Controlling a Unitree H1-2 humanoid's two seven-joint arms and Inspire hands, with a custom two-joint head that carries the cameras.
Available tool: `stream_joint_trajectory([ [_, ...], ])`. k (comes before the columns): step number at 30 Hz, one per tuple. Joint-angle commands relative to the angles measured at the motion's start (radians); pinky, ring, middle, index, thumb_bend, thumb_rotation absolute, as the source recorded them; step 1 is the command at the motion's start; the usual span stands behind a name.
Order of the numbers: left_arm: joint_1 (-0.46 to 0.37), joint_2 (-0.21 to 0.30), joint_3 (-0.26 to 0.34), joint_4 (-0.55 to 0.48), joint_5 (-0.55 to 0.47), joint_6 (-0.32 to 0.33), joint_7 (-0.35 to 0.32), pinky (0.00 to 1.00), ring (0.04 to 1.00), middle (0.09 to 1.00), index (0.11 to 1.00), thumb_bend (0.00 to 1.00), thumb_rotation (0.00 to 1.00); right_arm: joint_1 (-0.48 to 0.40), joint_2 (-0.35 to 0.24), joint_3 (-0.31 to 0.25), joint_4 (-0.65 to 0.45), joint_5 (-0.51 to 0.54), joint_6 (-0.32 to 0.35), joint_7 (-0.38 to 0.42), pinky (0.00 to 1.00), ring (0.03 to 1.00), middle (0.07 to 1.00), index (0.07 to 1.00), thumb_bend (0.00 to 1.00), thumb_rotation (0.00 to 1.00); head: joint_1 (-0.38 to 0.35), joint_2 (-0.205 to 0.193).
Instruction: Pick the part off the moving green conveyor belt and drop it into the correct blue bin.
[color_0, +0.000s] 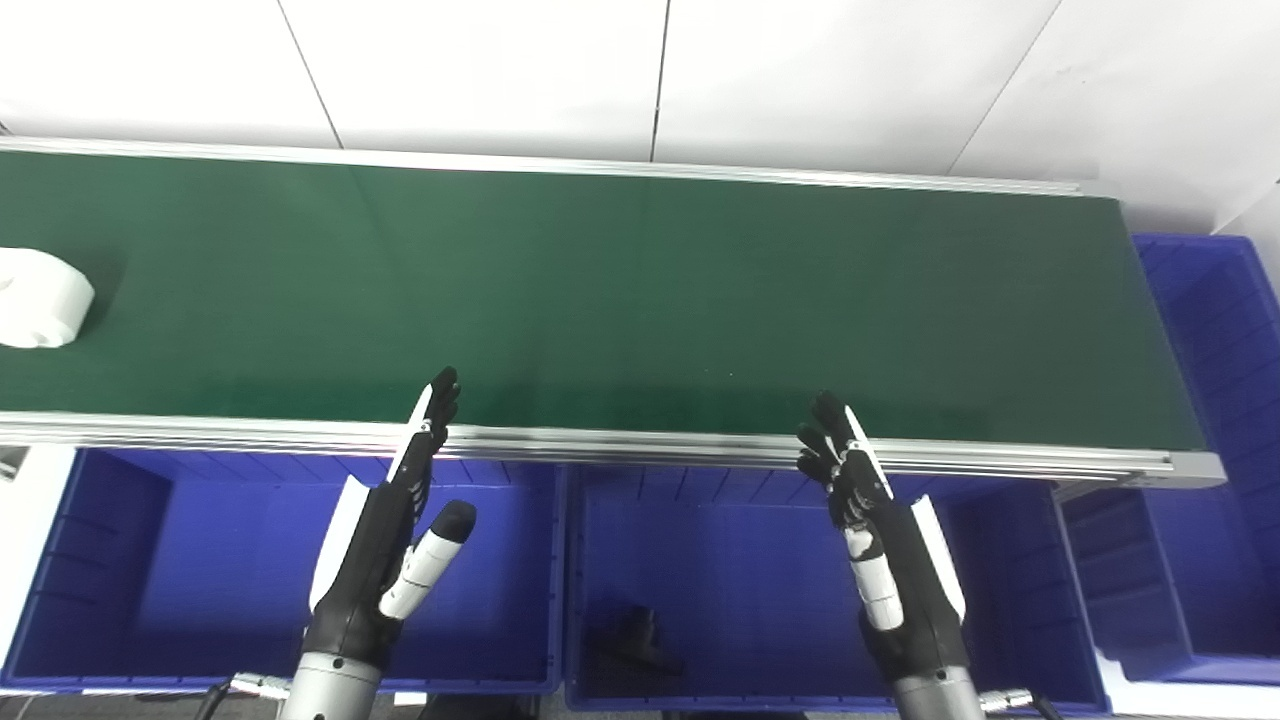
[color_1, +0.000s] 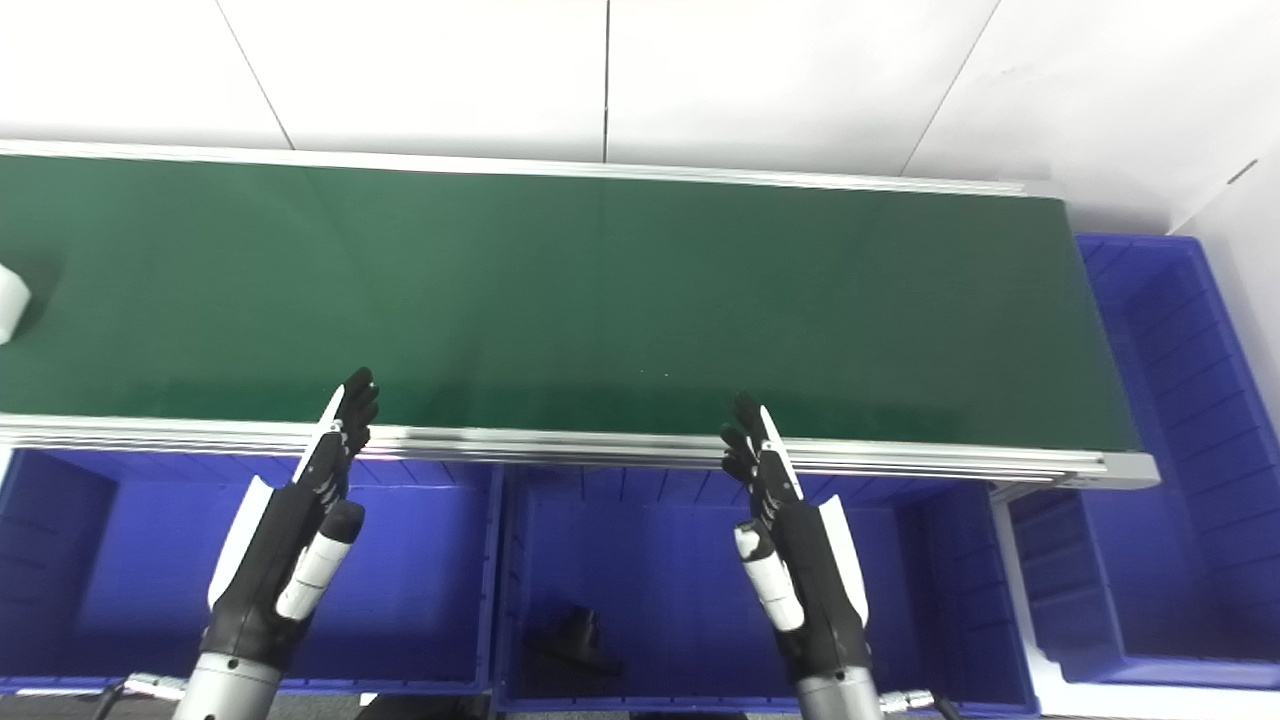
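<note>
A white rounded part (color_0: 38, 298) lies at the far left of the green conveyor belt (color_0: 620, 300); only its edge shows in the right eye view (color_1: 10, 300). My left hand (color_0: 390, 530) is open and empty, fingers straight, held over the left blue bin (color_0: 110, 560) with its fingertips at the belt's near rail. My right hand (color_0: 880, 540) is open and empty over the middle blue bin (color_0: 740, 570), fingertips at the rail. The part is far to the left of both hands.
A dark part (color_0: 630, 640) lies in the middle bin. Another blue bin (color_0: 1215, 440) stands at the belt's right end. The belt's metal rail (color_0: 640, 445) runs between the hands and the belt. A white wall is behind.
</note>
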Motion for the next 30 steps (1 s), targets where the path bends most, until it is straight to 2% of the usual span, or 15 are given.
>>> stream_joint_trajectory([
  [1, 0.007, 0.007, -0.004, -0.028, 0.0, -0.008, -0.001, 1.0, 1.0, 1.0, 1.0, 0.8, 1.0, 0.002, 0.002, 0.001, -0.038, 0.009, 0.003, -0.001, 0.92, 0.946, 0.979, 0.984, 0.94, 1.0, 0.001, -0.001],
  [8, 0.009, 0.007, -0.005, -0.034, 0.004, 0.007, -0.006, 1.0, 1.0, 1.0, 1.0, 0.8, 1.0, 0.001, 0.002, 0.0, -0.035, 0.008, -0.001, -0.001, 0.91, 0.947, 0.979, 0.985, 0.94, 1.0, -0.001, -0.001],
  [30, -0.003, 0.008, -0.006, -0.013, 0.018, -0.018, 0.001, 1.0, 0.998, 1.0, 1.0, 0.8, 1.0, -0.005, -0.002, 0.001, -0.025, 0.008, -0.003, 0.001, 0.92, 0.947, 0.983, 0.987, 0.93, 1.0, 0.001, -0.005],
])
